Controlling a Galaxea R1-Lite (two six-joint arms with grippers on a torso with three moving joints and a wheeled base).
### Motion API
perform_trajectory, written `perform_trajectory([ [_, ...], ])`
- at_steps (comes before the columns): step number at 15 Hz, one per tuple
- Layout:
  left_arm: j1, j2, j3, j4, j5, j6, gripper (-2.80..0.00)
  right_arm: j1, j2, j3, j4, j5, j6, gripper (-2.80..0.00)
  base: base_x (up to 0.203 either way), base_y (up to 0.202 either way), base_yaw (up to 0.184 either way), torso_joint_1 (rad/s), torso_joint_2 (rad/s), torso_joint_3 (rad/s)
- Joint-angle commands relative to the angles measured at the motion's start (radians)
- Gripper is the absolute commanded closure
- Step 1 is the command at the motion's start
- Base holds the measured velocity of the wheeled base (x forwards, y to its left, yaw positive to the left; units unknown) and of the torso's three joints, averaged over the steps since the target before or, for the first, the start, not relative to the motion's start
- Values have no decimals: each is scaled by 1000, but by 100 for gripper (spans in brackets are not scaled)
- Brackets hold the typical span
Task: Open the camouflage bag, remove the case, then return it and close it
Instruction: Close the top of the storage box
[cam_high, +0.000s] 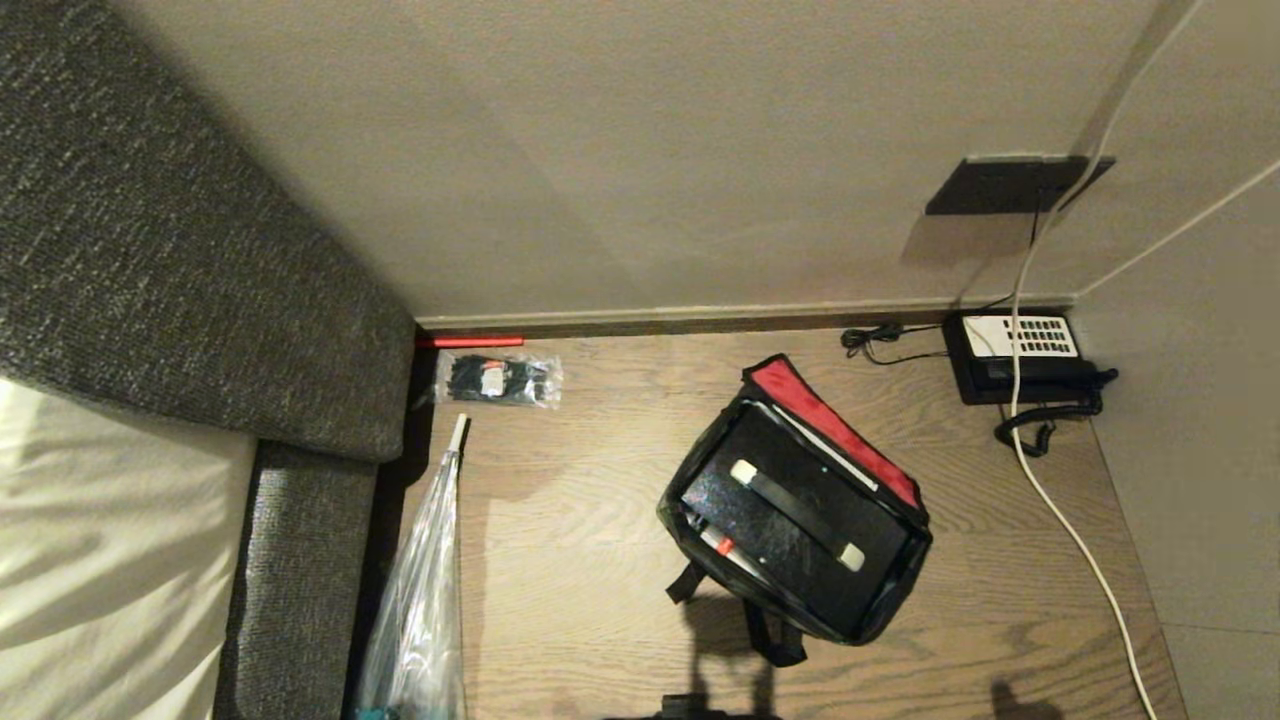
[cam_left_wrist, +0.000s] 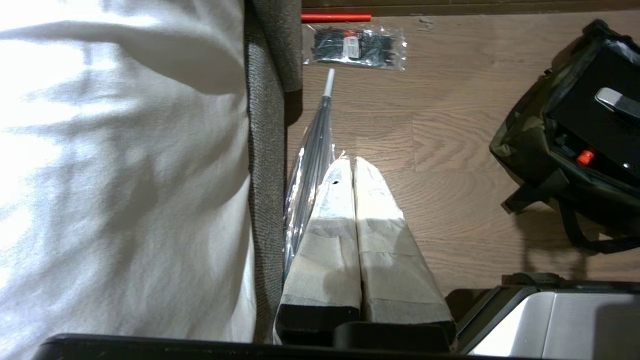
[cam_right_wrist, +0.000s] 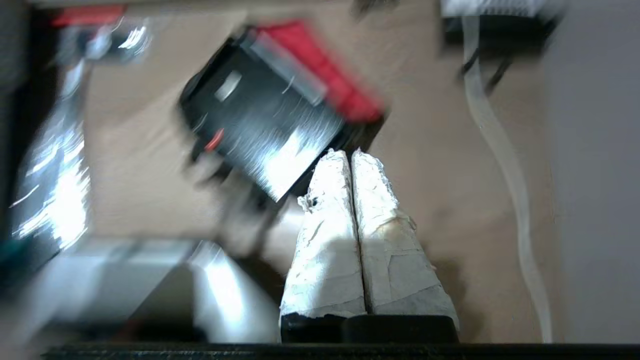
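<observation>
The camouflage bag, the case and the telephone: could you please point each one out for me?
camouflage bag (cam_high: 835, 425): head view, on its red lid lining.
case (cam_high: 800, 540): head view, on its black top face.
telephone (cam_high: 1020, 335): head view, on its white keypad.

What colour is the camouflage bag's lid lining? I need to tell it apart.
Red lid lining on the camouflage bag, clearest in the head view.

You see the camouflage bag lying open and askew on the wooden floor, in front of the telephone, its red-lined lid folded back toward the wall. The flat black case lies inside it, a strap across its top.
</observation>
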Motion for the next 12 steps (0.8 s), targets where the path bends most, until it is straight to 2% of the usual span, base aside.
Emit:
perform_trajectory([
  [1, 2, 0, 0, 1, 0, 1, 0, 0, 40, -187, 407, 27, 30, 0, 0, 0, 0, 0, 0, 0],
  [3, 1, 0, 0, 1, -1, 0, 0, 22, 208, -248, 403, 38, 97, 0, 0, 0, 0, 0, 0, 0],
  [6, 0, 0, 0, 0, 1, -2, 0, 86, 656, -355, 281, 44, 230, 0, 0, 0, 0, 0, 0, 0],
  [8, 2, 0, 0, 2, 1, -2, 0, 100, 959, -409, 96, 32, 296, 0, 0, 0, 0, 0, 0, 0],
  [12, 1, 0, 0, 1, 1, -2, 0, 84, 1491, -469, -386, 15, 370, 0, 0, 0, 0, 0, 0, 0],
])
